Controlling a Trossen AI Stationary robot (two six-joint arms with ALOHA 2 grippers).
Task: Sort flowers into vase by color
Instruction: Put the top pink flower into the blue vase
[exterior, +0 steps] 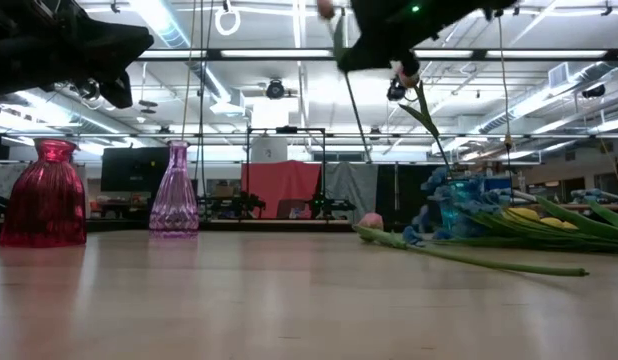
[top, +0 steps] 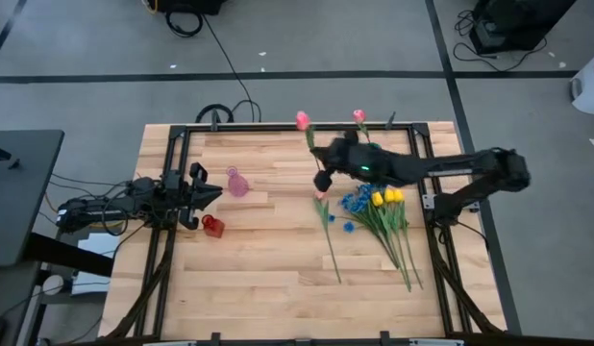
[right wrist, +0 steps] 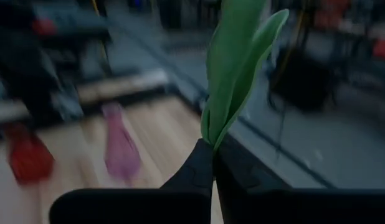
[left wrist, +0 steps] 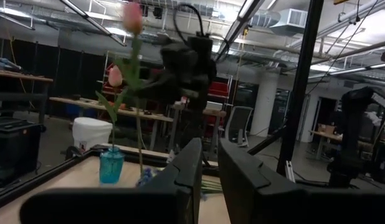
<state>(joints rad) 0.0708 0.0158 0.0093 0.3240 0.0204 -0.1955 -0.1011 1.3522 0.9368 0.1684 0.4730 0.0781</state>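
Looking straight down, the right pincer (top: pixel 323 179) hangs above the middle of the desk (top: pixel 259 279), clamped on the stem of one pink tulip (top: pixel 303 120) whose head reaches toward the far edge. Another pink tulip (top: pixel 326 231) lies flat just beneath it, beside the blue sprays (top: pixel 355 203) and the yellow tulips (top: pixel 387 197), which rest in a fan on the right side. The left pincer (top: pixel 212 195) waits at the left edge, its fingers slightly open on nothing, with a pink vase (top: pixel 237 183) and a red vase (top: pixel 212 226) just beside it. From desk height, the red vase (exterior: pixel 44 195) and the pink vase (exterior: pixel 175 192) stand upright at left, and the lying flowers sprawl at right around a blue vase (exterior: pixel 455 213). Past the left wrist's slightly open fingers (left wrist: pixel 186 177), the other arm holds one pink tulip (left wrist: pixel 131 18) raised, while another stands in the blue vase (left wrist: pixel 111 165). At the right wrist, the fingers (right wrist: pixel 199 168) pinch a green leaf (right wrist: pixel 236 62), with both vases blurred on the wood below.
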